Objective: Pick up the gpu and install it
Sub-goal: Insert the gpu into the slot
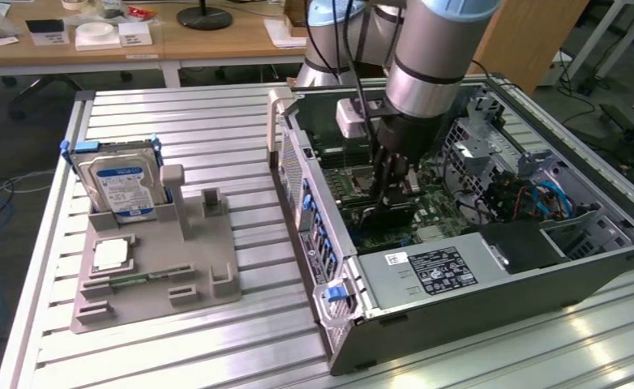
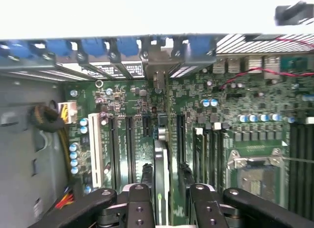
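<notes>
The black two-fingered gripper is reaching down inside the open grey computer case, with the thin dark gpu card edge-on between its open fingers. The card's long axis is running along the green motherboard's black expansion slots (directly beneath it).

Table lower left: ribbed matt aluminium. Case centre-right: grey painted metal (glossy paper label). Fixture left: matt grey plastic. Motherboard: glossy green.
</notes>
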